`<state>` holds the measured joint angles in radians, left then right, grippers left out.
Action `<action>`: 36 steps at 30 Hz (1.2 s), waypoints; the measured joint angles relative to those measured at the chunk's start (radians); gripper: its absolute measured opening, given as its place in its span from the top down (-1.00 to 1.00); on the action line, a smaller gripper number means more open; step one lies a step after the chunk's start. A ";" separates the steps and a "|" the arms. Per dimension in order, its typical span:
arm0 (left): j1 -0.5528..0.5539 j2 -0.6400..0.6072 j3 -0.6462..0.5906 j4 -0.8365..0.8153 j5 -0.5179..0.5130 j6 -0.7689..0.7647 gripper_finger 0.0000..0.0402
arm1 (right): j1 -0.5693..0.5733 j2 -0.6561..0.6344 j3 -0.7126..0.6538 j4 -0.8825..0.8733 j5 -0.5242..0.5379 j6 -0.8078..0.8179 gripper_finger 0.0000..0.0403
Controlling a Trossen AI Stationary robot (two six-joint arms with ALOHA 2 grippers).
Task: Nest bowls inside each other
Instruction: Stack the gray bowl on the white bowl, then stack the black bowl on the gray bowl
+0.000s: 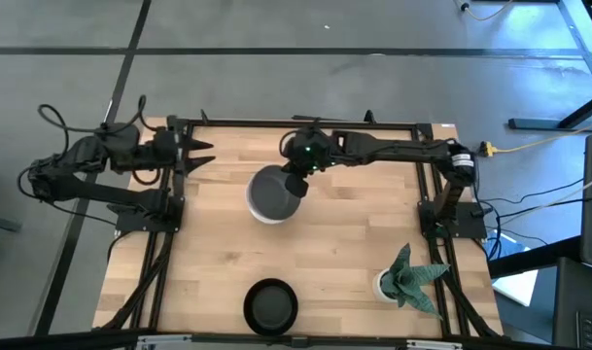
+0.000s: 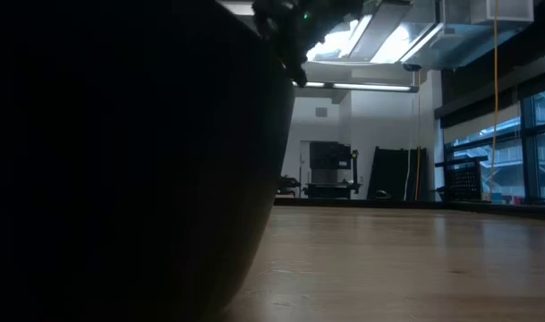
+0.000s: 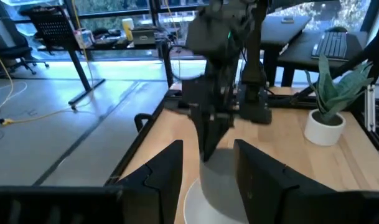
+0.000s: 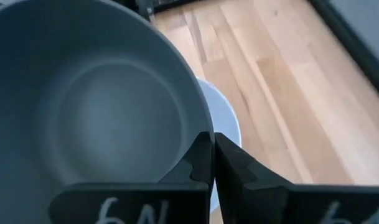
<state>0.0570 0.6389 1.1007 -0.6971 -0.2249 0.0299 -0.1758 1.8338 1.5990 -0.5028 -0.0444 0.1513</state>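
My right gripper (image 1: 296, 185) is over the table's middle, shut on a matte grey bowl (image 1: 272, 191). The grey bowl (image 4: 96, 118) is above a glossy white bowl (image 4: 225, 118), whose edge shows beneath it (image 1: 264, 215). Whether it rests in the white bowl I cannot tell. A black bowl (image 1: 270, 304) stands on its base near the table's near edge and fills the left of the low view (image 2: 120, 179). My left gripper (image 1: 200, 154) waits open at the far left corner, touching nothing. The other bowls are in view. My right gripper pinches the grey bowl's rim (image 4: 198, 134) on the side toward the table's right edge, one finger (image 4: 192, 163) inside the bowl and one outside. The fingers come from above, slanting down from the right. The bowl stays roughly level, mouth up, over the white bowl.
A small white pot with a spiky green plant (image 1: 402, 280) stands near the table's near right corner. Black frame rails (image 1: 296, 123) run along the table's far, left and right edges. Bare wood lies between the held bowl and the black bowl.
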 joint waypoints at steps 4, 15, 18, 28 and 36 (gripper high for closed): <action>0.000 -0.005 0.000 -0.006 0.000 -0.001 0.33 | -0.003 0.041 0.000 0.000 -0.009 0.002 0.97; 0.000 -0.005 0.000 -0.014 -0.001 -0.002 0.33 | -0.011 0.072 0.000 -0.141 -0.042 0.045 0.97; 0.000 -0.005 -0.001 -0.014 -0.002 -0.002 0.33 | -0.011 0.072 0.000 -0.167 -0.033 0.030 0.96; 0.000 -0.004 -0.002 -0.037 -0.002 -0.028 0.33 | -0.011 0.071 0.016 -0.143 -0.064 0.024 0.61; 0.000 -0.004 -0.002 -0.037 -0.003 -0.027 0.33 | -0.011 0.071 0.084 -0.144 -0.107 -0.010 0.21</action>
<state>0.0571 0.6346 1.0988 -0.7338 -0.2276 0.0025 -0.1867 1.9045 1.6830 -0.6465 -0.1517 0.1415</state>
